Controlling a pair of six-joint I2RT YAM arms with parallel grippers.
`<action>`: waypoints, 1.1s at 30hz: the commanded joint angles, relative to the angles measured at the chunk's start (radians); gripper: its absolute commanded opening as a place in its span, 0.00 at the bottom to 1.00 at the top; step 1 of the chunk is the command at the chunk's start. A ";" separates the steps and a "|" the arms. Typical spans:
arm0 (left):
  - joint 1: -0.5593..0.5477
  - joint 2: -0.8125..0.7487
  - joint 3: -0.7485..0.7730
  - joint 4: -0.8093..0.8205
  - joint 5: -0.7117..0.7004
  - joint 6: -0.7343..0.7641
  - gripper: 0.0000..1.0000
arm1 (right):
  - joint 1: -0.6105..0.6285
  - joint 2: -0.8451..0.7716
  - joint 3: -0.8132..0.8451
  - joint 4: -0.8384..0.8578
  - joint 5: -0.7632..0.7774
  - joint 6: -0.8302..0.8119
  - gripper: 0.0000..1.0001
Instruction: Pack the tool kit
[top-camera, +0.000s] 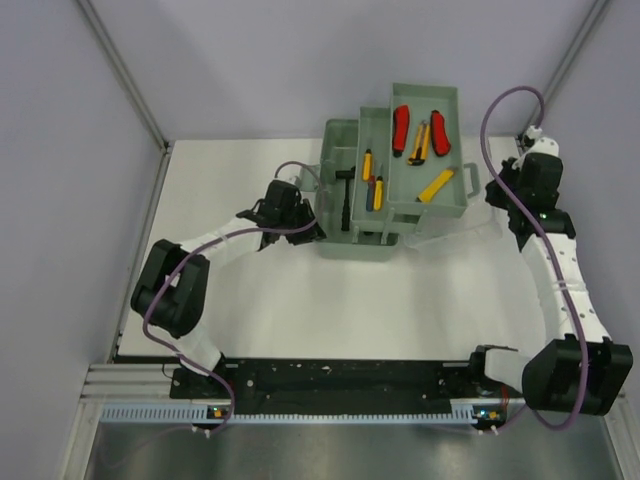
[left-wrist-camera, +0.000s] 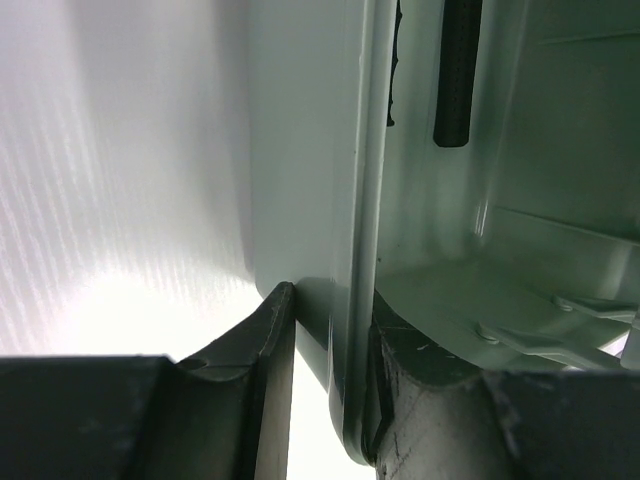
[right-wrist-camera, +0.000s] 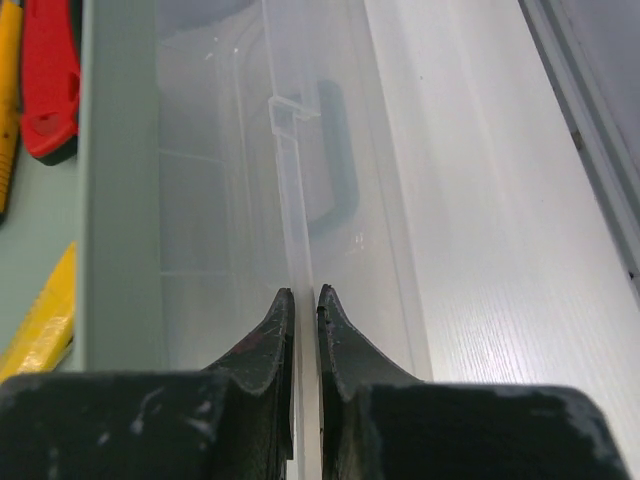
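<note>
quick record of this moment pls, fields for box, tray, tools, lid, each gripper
toolbox: open, mid table
upper tray: folded out toward the right
in upper tray: red utility knives, yellow knives
in lower box: hammer, screwdrivers
lid: translucent, open, right of the tray
left gripper: astride the toolbox's left wall, grip unclear
right gripper: shut on the lid's edge

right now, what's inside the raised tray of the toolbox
Red utility knives and two yellow knives lie in the tray. The hammer in the box beneath it is in view.
</note>
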 joint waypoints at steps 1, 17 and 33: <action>-0.052 0.056 0.025 0.028 0.078 -0.072 0.23 | 0.075 -0.057 0.142 0.088 -0.020 0.027 0.00; -0.101 0.097 0.047 0.048 0.093 -0.119 0.24 | 0.363 0.027 0.293 0.005 0.292 -0.122 0.00; -0.099 0.047 0.084 -0.084 -0.035 -0.034 0.61 | 0.642 0.187 0.386 -0.021 0.685 -0.252 0.00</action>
